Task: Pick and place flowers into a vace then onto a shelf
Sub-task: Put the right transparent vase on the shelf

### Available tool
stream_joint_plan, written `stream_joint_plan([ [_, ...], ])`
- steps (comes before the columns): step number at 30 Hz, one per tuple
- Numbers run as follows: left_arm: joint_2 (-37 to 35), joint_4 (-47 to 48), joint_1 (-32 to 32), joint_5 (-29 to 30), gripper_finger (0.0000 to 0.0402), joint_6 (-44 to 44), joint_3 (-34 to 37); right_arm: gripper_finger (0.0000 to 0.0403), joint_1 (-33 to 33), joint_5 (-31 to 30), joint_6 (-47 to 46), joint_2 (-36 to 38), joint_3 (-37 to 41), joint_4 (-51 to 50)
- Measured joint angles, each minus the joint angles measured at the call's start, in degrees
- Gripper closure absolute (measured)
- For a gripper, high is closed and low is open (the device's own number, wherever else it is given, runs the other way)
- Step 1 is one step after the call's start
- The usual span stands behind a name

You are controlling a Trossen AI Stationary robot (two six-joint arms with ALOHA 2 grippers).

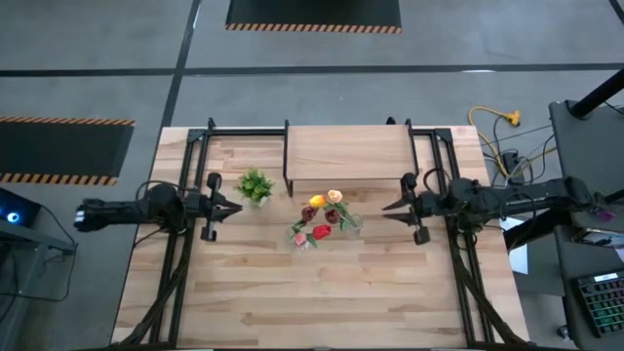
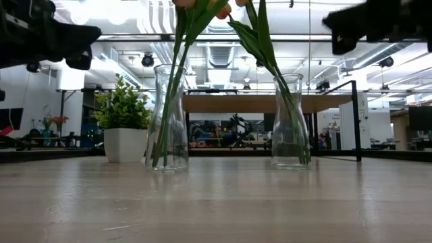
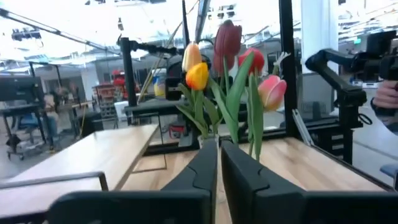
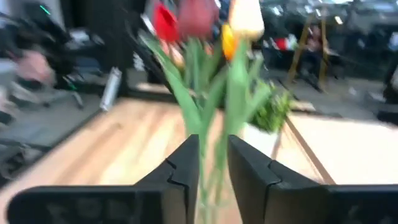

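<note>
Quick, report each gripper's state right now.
Left gripper: nearly shut, holding nothing, beside the potted plant.
Right gripper: slightly open, holding nothing, beside the flowers.

The flowers point(image 3: 227, 68) show maroon, red, pink, yellow and peach heads on green stems, standing in two clear glass vases point(image 2: 167, 118). The bench point(image 1: 322, 283) is pale wood planks, the shelf point(image 1: 346, 154) a like light wood (legs black). The plant point(image 2: 123, 104) is green in a white pot, and both arms are dark.
</note>
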State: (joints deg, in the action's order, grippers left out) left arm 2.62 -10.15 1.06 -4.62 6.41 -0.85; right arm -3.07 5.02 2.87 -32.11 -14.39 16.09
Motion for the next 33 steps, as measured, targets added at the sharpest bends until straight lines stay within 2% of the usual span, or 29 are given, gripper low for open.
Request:
stream_joint_plan([
  [3,-2.6,0.7,0.0,0.02,0.0399,-0.01,-0.01,0.0302,0.02,-2.28,-0.86,-5.2,0.0,-0.08],
  [8,-1.6,0.01,0.0,0.03,0.0398,0.06,-0.9,0.0218,-0.02,-2.28,-6.11,-15.88,-0.22,0.59],
  [11,-0.64,0.18,0.0,0.17,0.0398,0.12,-1.78,0.0173,-0.02,-2.23,-9.73,-19.08,-0.8,0.34],
  [15,-0.04,-0.08,0.0,0.2,0.0398,0.14,-2.2,0.0134,-0.02,-2.21,-13.23,-21.55,-0.83,1.01],
  [20,0.02,0.1,0.0,0.2,0.0398,0.47,-2.2,0.0116,-0.04,-2.43,-14.79,-26.78,-0.37,6.46],
  [25,-0.03,0.13,0.0,0.2,0.0398,0.62,-2.2,0.0116,-0.02,-6.25,-14.01,-33.69,-0.37,13.75],
  [33,-0.03,0.11,0.0,0.22,0.0398,0.62,-2.2,0.0117,-0.04,-6.3,-16.22,-44.62,-0.35,25.08],
])
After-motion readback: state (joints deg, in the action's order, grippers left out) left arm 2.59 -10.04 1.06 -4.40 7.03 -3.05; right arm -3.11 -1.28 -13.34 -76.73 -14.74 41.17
